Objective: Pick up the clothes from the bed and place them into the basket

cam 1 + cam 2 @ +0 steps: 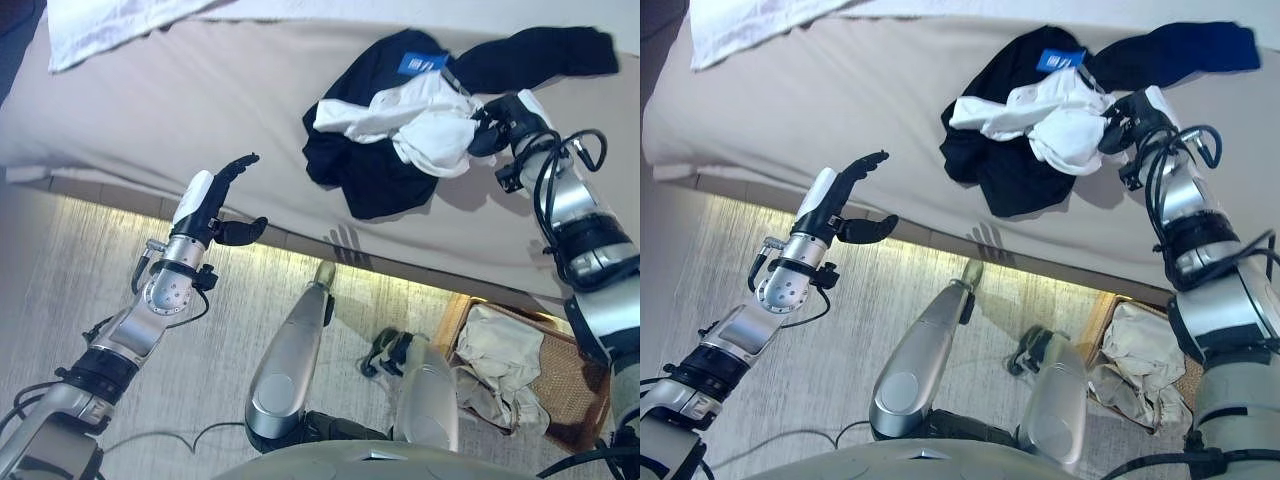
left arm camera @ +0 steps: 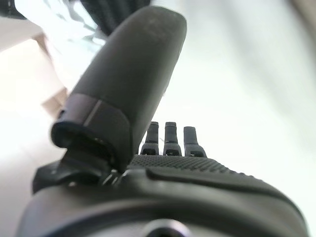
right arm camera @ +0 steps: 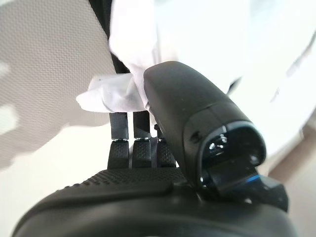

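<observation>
A pile of clothes lies on the beige bed [image 1: 190, 110] at the far right: a black garment [image 1: 375, 185] with a white garment [image 1: 425, 125] bunched on top. My right hand [image 1: 508, 118] is at the pile's right side. In the right wrist view its fingers [image 3: 140, 143] run straight, with their tips under a fold of the white garment [image 3: 111, 96], and the thumb rests beside that fold. My left hand [image 1: 212, 200] is open and empty, raised above the bed's near edge on the left. It also shows in the left wrist view [image 2: 168, 143].
A brown wicker basket [image 1: 578, 385] stands on the floor at the lower right, below the bed's edge, with beige clothes [image 1: 500, 350] in it. A white sheet [image 1: 100, 28] lies at the bed's far left corner. Pale carpet [image 1: 70, 270] runs along the bed.
</observation>
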{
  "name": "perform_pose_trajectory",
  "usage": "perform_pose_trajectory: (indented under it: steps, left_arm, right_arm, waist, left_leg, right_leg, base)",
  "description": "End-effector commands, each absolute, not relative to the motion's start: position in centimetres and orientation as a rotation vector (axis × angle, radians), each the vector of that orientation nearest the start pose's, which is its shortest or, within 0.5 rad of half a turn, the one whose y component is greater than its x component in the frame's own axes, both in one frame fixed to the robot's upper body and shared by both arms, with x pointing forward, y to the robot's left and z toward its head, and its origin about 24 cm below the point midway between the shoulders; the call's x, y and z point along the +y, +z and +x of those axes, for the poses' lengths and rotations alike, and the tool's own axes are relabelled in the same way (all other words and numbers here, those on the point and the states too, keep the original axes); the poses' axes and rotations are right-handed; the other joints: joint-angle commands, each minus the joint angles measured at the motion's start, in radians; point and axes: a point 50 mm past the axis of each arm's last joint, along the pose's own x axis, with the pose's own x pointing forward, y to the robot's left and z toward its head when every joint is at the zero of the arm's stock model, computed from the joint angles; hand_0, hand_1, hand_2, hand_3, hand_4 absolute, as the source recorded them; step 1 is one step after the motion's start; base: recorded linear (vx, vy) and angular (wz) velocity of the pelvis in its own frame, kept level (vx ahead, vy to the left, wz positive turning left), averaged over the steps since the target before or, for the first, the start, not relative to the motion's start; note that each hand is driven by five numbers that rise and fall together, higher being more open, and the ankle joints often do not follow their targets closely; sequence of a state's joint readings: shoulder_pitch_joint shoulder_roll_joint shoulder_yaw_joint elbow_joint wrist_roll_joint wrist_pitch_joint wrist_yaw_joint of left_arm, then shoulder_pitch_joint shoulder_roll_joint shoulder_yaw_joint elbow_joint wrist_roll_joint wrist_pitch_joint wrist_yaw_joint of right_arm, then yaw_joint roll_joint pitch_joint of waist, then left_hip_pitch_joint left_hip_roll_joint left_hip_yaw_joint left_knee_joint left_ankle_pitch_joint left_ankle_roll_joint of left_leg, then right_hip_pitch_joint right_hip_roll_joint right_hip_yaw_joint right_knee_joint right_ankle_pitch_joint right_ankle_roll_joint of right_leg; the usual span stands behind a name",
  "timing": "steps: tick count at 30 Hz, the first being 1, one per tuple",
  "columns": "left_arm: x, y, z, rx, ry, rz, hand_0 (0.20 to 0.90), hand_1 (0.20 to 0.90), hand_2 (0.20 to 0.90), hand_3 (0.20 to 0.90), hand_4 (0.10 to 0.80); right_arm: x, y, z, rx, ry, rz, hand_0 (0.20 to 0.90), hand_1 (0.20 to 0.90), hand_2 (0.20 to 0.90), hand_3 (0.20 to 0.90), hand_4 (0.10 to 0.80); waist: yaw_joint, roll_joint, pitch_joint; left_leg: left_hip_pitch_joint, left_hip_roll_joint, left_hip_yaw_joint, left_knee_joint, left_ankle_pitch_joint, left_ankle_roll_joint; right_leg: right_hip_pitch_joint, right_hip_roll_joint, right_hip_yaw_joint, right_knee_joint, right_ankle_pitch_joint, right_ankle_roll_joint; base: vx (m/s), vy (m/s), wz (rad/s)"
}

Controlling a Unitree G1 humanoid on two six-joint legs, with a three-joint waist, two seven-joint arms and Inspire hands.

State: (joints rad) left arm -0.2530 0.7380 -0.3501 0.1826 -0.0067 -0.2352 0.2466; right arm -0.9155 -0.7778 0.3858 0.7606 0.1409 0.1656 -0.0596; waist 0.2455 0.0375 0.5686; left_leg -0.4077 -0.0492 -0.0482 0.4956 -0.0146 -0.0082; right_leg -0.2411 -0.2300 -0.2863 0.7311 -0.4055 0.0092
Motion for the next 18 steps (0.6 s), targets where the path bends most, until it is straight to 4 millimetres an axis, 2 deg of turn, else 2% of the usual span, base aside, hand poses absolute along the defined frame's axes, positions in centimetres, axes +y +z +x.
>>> perform_pose_trajectory:
  steps: [1,5,10,18]
  left_arm:
    - [22.5,10.3,28.9,-0.299,-0.028,0.698,0.900,0.900,0.900,0.900,0.800]
    - [23.2,9.2,28.8,-0.228,-0.027,0.709,0.900,0.900,0.900,0.900,0.800]
    - [24.3,7.4,28.5,-0.117,-0.030,0.724,0.900,0.900,0.900,0.900,0.800]
    - [26.5,4.4,26.8,0.012,-0.031,0.762,0.900,0.900,0.900,0.900,0.800]
  right_arm:
    - [-31.1,23.2,36.3,-0.148,-0.293,-0.682,0.300,0.300,0.300,0.200,0.100]
    - [-33.0,22.5,35.0,-0.113,-0.327,-0.667,0.300,0.300,0.300,0.200,0.100]
    - [-35.7,23.1,33.1,-0.114,-0.385,-0.591,0.300,0.300,0.300,0.200,0.100]
    - [-38.1,27.5,30.6,-0.229,-0.474,-0.615,0.300,0.300,0.300,0.200,0.100]
  waist:
    - [-0.064,-0.039,-0.172]
    - [-0.096,-0.056,-0.237]
    - [-0.138,-0.078,-0.333]
    - [-0.206,-0.088,-0.429]
  left_leg:
    - [0.181,0.020,0.051,-0.047,-0.169,0.019]
    - [0.267,0.030,0.065,-0.133,-0.152,0.016]
    - [0.367,0.038,0.107,-0.227,-0.146,0.010]
    - [0.464,0.047,0.157,-0.380,-0.106,0.000]
  right_leg:
    - [0.065,0.048,-0.019,-0.174,0.166,-0.015]
    - [0.148,0.074,-0.001,-0.292,0.198,0.000]
    - [0.230,0.111,0.020,-0.410,0.226,0.022]
    - [0.284,0.151,0.077,-0.571,0.301,0.055]
  base:
    - [0.123,-0.010,-0.30]
    - [0.080,-0.013,-0.33]
    - [0.054,-0.022,-0.19]
    - [-0.018,0.004,-0.19]
